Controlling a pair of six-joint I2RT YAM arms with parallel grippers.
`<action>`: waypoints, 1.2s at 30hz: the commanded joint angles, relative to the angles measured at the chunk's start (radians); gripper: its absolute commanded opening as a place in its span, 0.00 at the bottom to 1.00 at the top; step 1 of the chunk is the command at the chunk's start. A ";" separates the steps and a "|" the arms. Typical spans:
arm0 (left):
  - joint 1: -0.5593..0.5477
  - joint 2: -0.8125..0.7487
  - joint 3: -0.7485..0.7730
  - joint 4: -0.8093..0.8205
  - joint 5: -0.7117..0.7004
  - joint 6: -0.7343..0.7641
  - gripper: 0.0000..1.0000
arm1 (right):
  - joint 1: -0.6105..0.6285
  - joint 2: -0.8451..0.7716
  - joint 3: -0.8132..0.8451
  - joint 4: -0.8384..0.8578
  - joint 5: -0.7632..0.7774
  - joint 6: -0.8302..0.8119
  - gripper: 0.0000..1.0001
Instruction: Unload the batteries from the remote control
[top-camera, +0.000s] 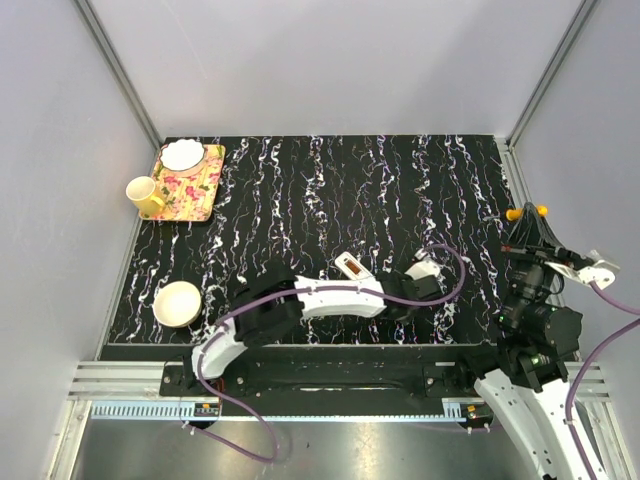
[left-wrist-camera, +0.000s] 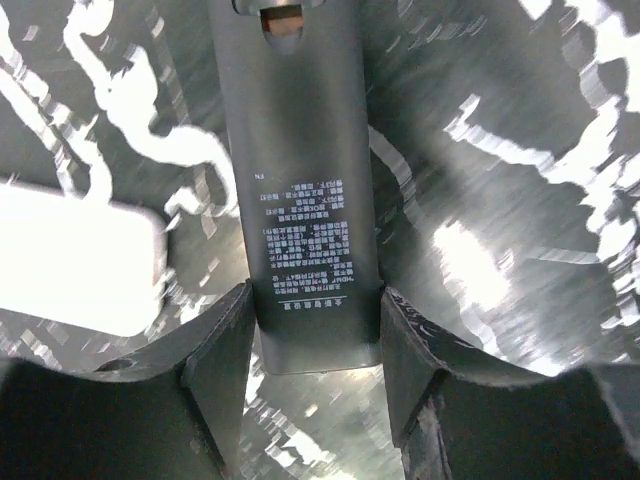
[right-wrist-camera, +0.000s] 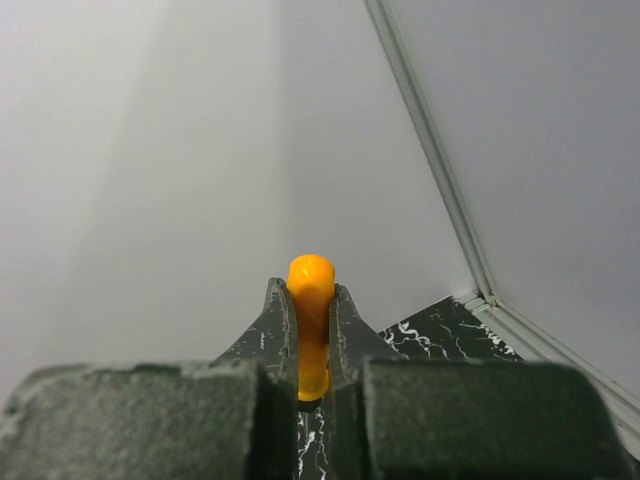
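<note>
My right gripper (top-camera: 526, 218) is shut on an orange battery (top-camera: 541, 210) and holds it in the air by the right wall. In the right wrist view the battery (right-wrist-camera: 311, 275) stands upright between the closed fingers of the gripper (right-wrist-camera: 310, 300). My left gripper (top-camera: 422, 278) reaches to the table's middle right. In the left wrist view it (left-wrist-camera: 315, 300) clasps the near end of a dark remote (left-wrist-camera: 305, 180), which lies back side up with white print and a small slot at its far end. The remote is hard to make out from above. No other battery shows.
A small white piece with a brown patch (top-camera: 350, 268) lies beside the left arm. A white blurred object (left-wrist-camera: 80, 255) lies left of the remote. A floral tray (top-camera: 200, 190) with a white bowl, a yellow mug (top-camera: 143, 193) and a cream bowl (top-camera: 178, 303) stand at the left.
</note>
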 joint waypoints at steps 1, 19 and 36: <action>0.004 -0.196 -0.213 0.052 -0.043 -0.013 0.00 | -0.003 0.043 0.000 0.005 -0.091 0.028 0.00; 0.001 -0.431 -0.681 0.175 -0.034 -0.027 0.00 | -0.003 0.163 -0.034 0.016 -0.220 0.106 0.00; 0.034 -0.483 -0.754 0.220 0.017 0.267 0.10 | -0.003 0.354 -0.153 0.102 -0.632 0.022 0.00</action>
